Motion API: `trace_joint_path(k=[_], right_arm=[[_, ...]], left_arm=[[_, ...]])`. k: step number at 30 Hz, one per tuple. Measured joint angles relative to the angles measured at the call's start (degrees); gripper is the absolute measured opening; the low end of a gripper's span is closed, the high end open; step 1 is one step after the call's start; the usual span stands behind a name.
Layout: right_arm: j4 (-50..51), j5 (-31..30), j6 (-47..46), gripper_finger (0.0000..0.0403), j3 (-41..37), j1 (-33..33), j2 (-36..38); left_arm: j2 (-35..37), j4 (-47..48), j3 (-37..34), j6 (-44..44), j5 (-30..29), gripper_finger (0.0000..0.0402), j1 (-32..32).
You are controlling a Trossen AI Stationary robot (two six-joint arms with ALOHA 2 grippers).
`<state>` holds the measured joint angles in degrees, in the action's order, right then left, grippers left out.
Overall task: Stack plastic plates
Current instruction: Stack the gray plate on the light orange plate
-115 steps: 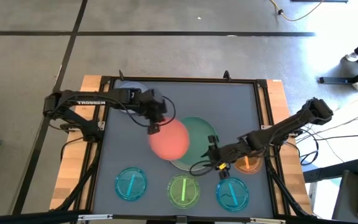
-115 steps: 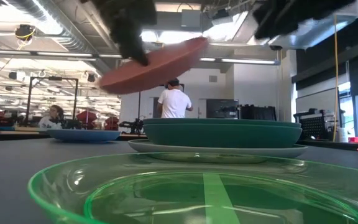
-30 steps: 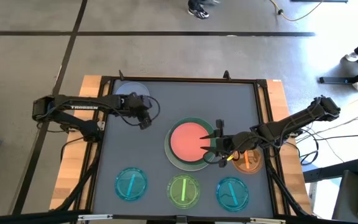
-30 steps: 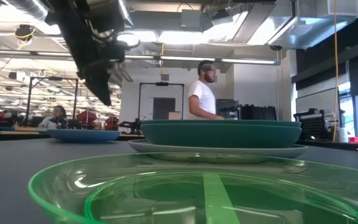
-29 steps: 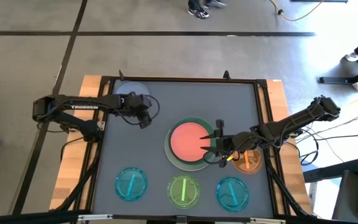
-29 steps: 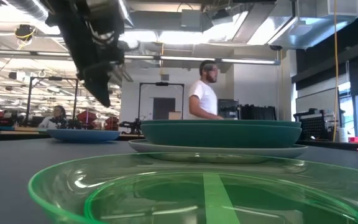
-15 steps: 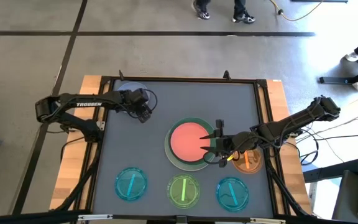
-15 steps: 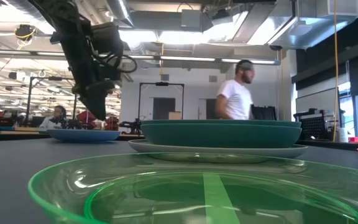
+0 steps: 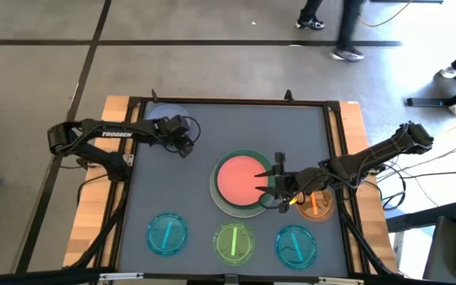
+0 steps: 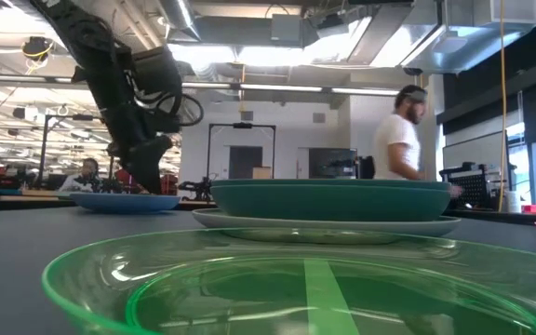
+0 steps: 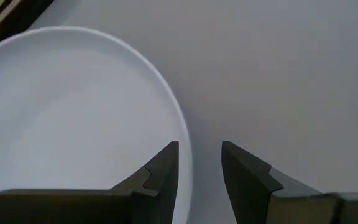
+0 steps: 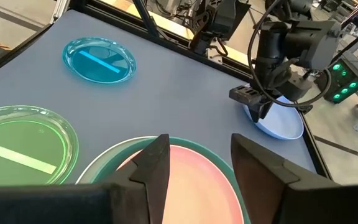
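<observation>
A stack sits mid-table: salmon pink plate on a teal plate on a cream plate. A pale blue plate lies alone at the far left. My left gripper is open just above that plate's near-right rim, one finger over the plate and one over the table. My right gripper is open at the stack's right edge, above the pink plate. Two cyan plates, a green one and an orange one lie along the near side. My left gripper comes at the pale blue plate from above, its fingers standing on either side of the rim. I cannot tell whether they touch the plate, which lies flat on the table.
Black frame rails border the grey mat. The orange plate lies partly under my right arm. Bare mat lies between the blue plate and the stack. A person walks in the room behind the table.
My left gripper has moved toward the table's far edge and come down to the pale blue plate's rim, now open. My right arm has risen and shifted a little. The person behind has walked to the right.
</observation>
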<state>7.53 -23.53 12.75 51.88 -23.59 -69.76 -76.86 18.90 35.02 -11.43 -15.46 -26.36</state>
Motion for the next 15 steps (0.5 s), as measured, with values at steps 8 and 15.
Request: trace_joint_path(k=[8,15], right_arm=[[0.0,0.0,0.0,0.0161,0.0,0.0,0.0],[0.0,0.0,1.0,0.0161,0.0,0.0,0.0]], left_arm=[[0.0,-2.1,-2.5,1.5,0.0,0.0114,-2.8],[0.0,-2.5,-3.7,5.9,2.6,0.0114,-3.0]])
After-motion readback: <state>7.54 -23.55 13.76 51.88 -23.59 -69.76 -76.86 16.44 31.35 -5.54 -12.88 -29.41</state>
